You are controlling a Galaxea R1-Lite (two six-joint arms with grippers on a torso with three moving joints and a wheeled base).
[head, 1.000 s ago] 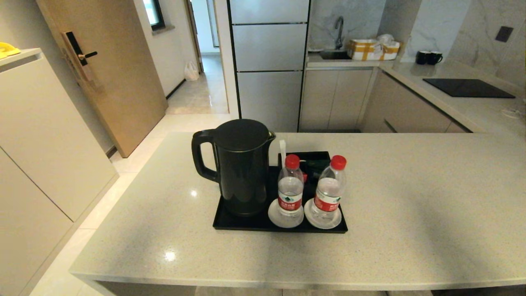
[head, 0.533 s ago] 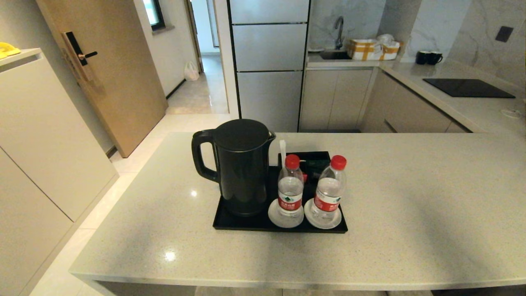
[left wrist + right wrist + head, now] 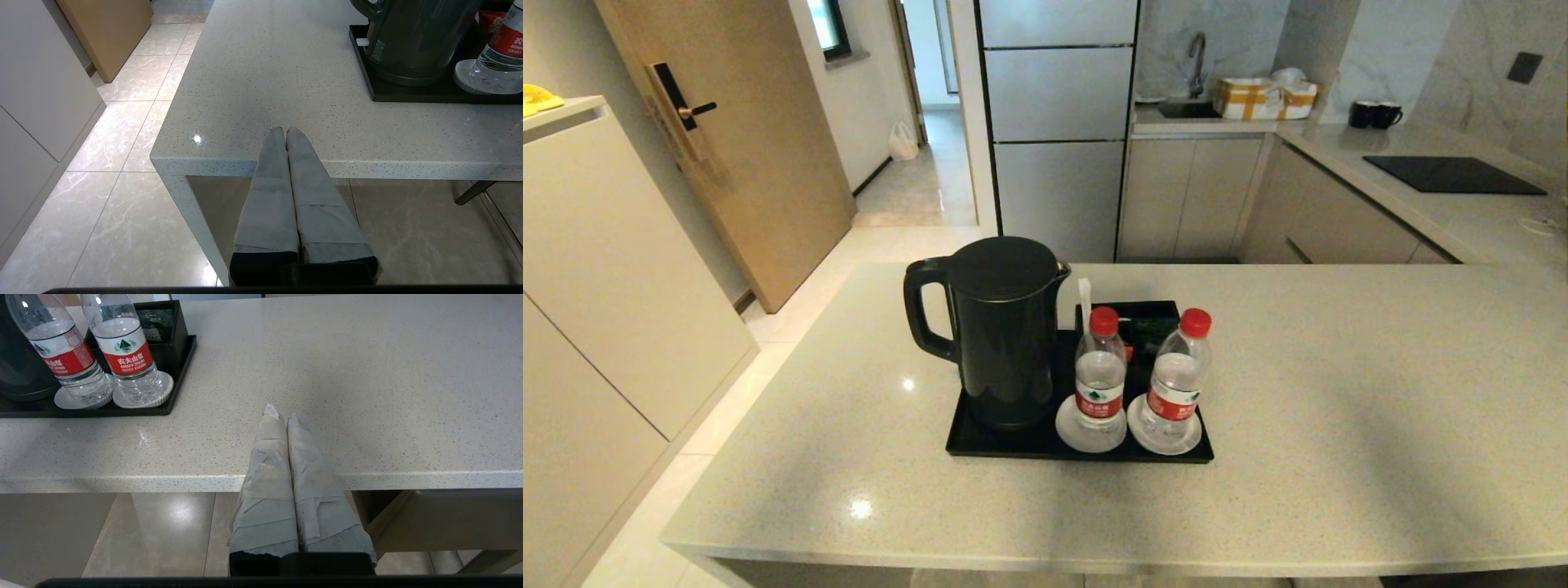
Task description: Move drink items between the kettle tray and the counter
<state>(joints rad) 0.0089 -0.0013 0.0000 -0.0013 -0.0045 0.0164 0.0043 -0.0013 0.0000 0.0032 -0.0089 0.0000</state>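
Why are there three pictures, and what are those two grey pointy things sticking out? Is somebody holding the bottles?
A robot with two arms took these. One camera on its head looks down at the counter; one sits on each wrist. The grey things are its fingers. The left gripper and right gripper are both shut, empty, waiting by the counter's near edge. Nobody holds anything. Two water bottles stand on white coasters on the black tray, beside a black kettle.
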